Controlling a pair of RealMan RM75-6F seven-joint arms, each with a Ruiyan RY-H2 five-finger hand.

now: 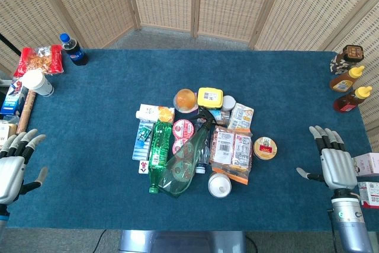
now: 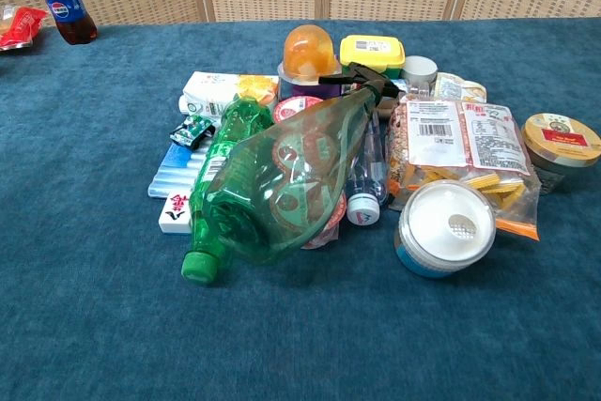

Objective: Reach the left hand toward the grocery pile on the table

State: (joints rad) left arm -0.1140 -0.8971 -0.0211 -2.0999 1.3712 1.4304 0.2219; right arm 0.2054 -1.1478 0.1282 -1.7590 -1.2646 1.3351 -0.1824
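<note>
Grocery pile (image 1: 198,140) sits mid-surface, heaped rather than laid out, so items overlap and lean on one another. All places below are relative to the pile.

Left robot hand (image 1: 15,167): far to the left of the pile, at the surface edge, well apart from it. Fingers apart and extended, nothing in them. Judged: reach not yet begun; the hand is parked clear of the pile, with bare blue surface (image 1: 89,146) between. Not visible in the chest view.

Right robot hand (image 1: 334,161): far to the right of the pile, fingers spread, holding nothing. Looks idle, kept out of the way.

Pile contents:
- Green bottle (image 2: 230,194), translucent ribbed plastic, lying on its side at the left front, cap toward the camera.
- Green spray bottle (image 2: 291,185), glossy and see-through, lying over round foil-lidded cups.
- White tub (image 2: 446,227), round, lid up, at the right front.
- Snack packet (image 2: 460,152), clear crinkly film with printed label, flat at the right.
- Round tin (image 2: 561,143), just right of the pile, slightly apart.
- Yellow box (image 2: 373,52) and orange dome cup (image 2: 310,51) at the back.

Judged: the bottle is the nearest item on the left hand's side; round and smooth, it may roll if nudged.

Away from the pile: cola bottle (image 1: 74,50) far back left, sauce bottles (image 1: 349,84) far back right.
</note>
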